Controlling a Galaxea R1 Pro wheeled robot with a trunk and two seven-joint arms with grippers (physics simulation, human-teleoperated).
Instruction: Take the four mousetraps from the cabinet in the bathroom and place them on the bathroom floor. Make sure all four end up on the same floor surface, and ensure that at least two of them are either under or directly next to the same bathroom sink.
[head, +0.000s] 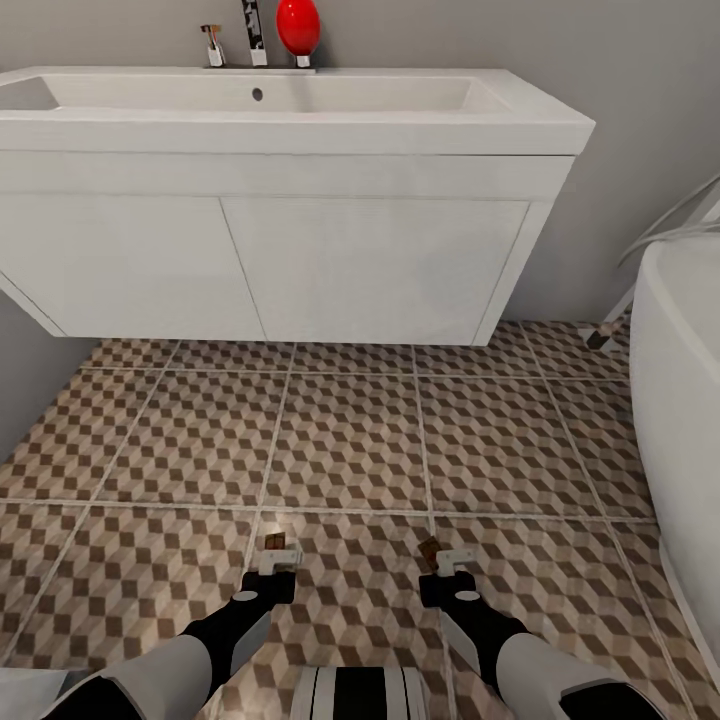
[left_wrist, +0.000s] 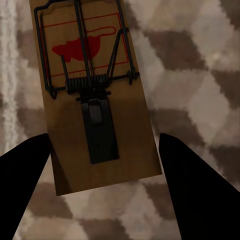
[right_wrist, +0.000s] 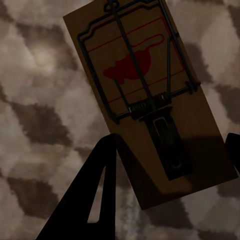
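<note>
We judge the placing step in hand: our left gripper (head: 281, 556) and right gripper (head: 447, 560), at roughly 7 and 5 o'clock, each have their jaws closed on the edges of a flat tan wooden mousetrap (left_wrist: 95, 95) with dark wire and a red mark, low over the cube-patterned bathroom floor (head: 350, 440). Next, we should carry them toward 12 o'clock, set them beside the smooth white sink unit (head: 290, 250), and part the jaws.

Cube-patterned brown, beige and cream tiled floor (head: 350, 440) with pale grout lines runs under the white wall-hung sink unit at twelve o'clock. Two small tan wooden mousetraps are low over the tiles, one at seven o'clock (head: 276, 543), the other at five o'clock (head: 430, 551); whether they touch the tiles is unclear.
</note>
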